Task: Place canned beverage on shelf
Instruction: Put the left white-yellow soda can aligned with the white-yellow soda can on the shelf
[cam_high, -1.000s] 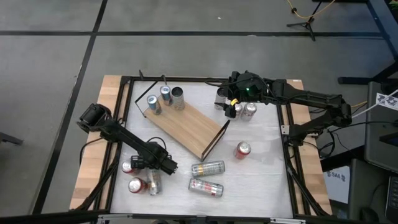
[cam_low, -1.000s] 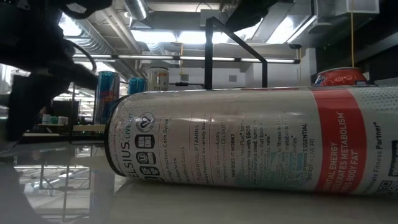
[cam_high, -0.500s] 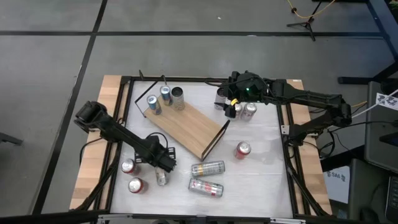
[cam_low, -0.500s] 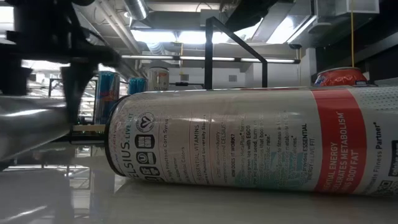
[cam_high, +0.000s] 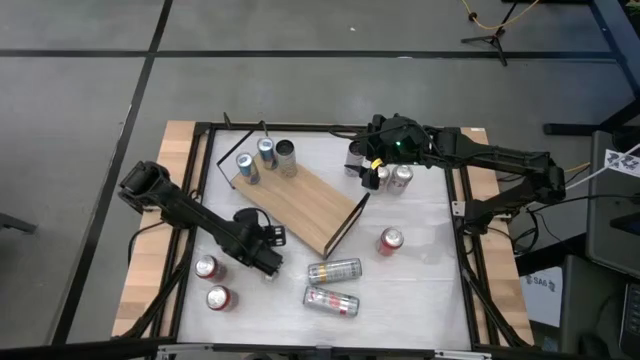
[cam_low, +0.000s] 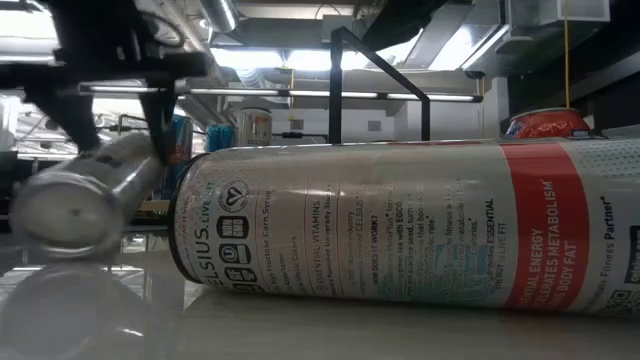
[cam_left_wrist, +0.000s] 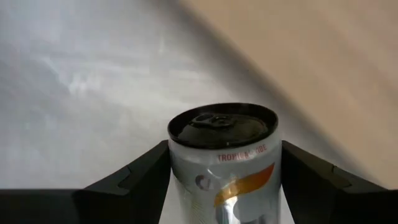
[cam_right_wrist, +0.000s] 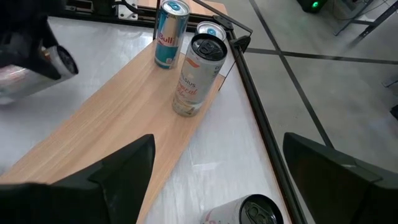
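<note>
A silver can with a dark top and an orange mark sits between the fingers of my left gripper, near the table's near-left part, just short of the shelf. In the low view the can hangs tilted above the table. The shelf, a light wooden board on a thin black frame, lies slantwise mid-table. Three cans stand upright at its far-left end. My right gripper hovers open at the far right, above a few upright cans, with nothing between its fingers. My left gripper pinches the silver can between its two fingers, one on each side of the can's wall, just below the top rim. The fingers slant down from above. The can is lifted clear of the table and tilted.
Two red cans stand near the left front. Two silver cans lie on their sides near the front middle; one fills the low view. Another red can stands right of the shelf, and more cans stand beside my right gripper.
My left gripper has risen and turned, shifting a little toward the shelf. The silver can, which lay on its side beside the red cans, is now lifted clear of the table and tilted in the hold.
</note>
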